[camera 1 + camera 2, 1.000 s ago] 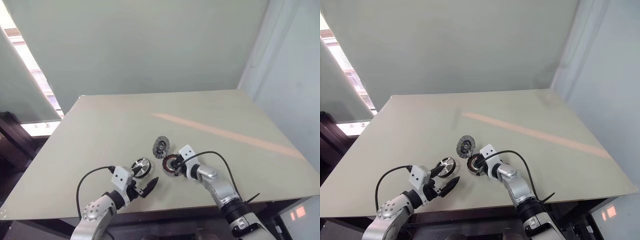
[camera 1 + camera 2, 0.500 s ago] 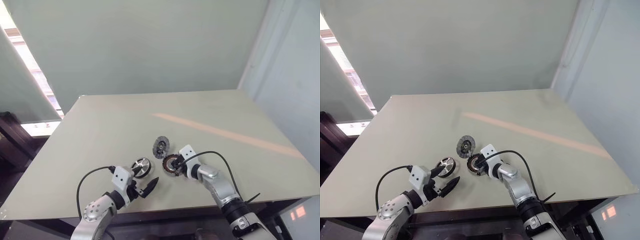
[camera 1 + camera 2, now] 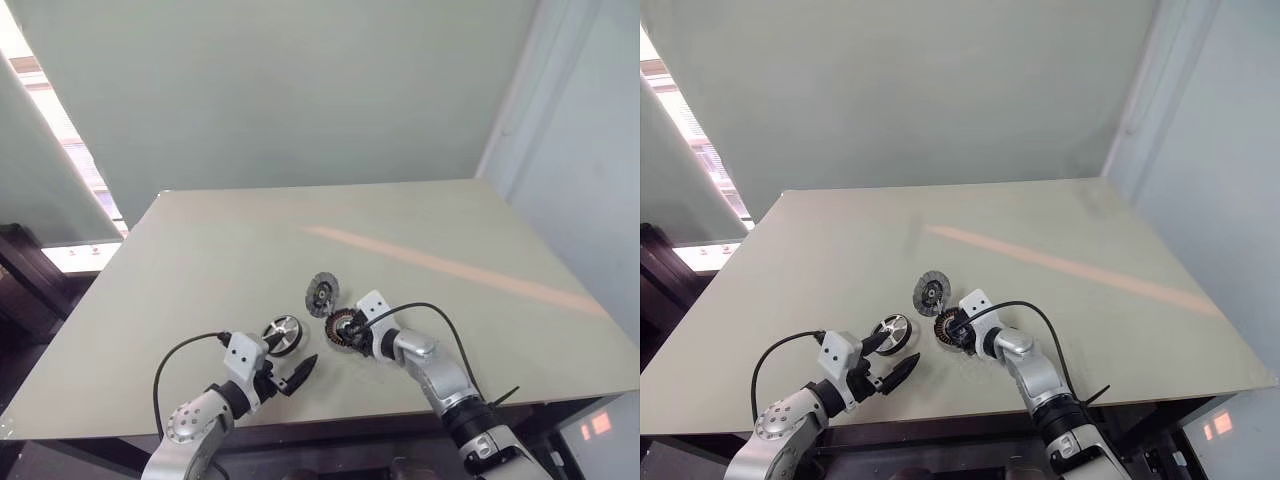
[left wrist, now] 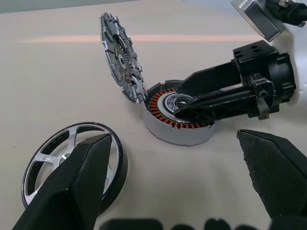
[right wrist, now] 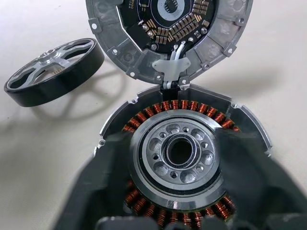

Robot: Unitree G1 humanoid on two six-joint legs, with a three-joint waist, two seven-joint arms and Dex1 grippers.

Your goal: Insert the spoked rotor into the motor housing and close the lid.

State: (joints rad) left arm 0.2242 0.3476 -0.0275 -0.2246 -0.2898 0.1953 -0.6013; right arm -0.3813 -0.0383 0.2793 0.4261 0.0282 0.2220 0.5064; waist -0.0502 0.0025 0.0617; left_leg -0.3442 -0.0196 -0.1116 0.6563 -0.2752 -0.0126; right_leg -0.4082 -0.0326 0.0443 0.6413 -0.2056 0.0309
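The motor housing [image 3: 342, 327] sits on the table with copper windings around its hub. Its lid [image 3: 321, 293] stands tilted up, joined to the housing's far edge, inner face showing. My right gripper [image 5: 175, 153] is open, with its fingers [image 5: 91, 191] spread either side of the hub and low over the windings. The spoked rotor [image 3: 283, 333] lies tilted to the left of the housing, and the left wrist view shows its spokes [image 4: 53, 158]. My left gripper [image 3: 289, 356] is open just in front of the rotor, one fingertip close beside its rim, holding nothing.
The tan table [image 3: 450, 230] stretches far beyond the parts to a pale wall. Its front edge [image 3: 350, 412] runs just under both wrists. A black cable [image 3: 440, 318] loops off the right wrist.
My right gripper's fingers have spread apart at the housing. The left arm, rotor, housing and lid have stayed where they were.
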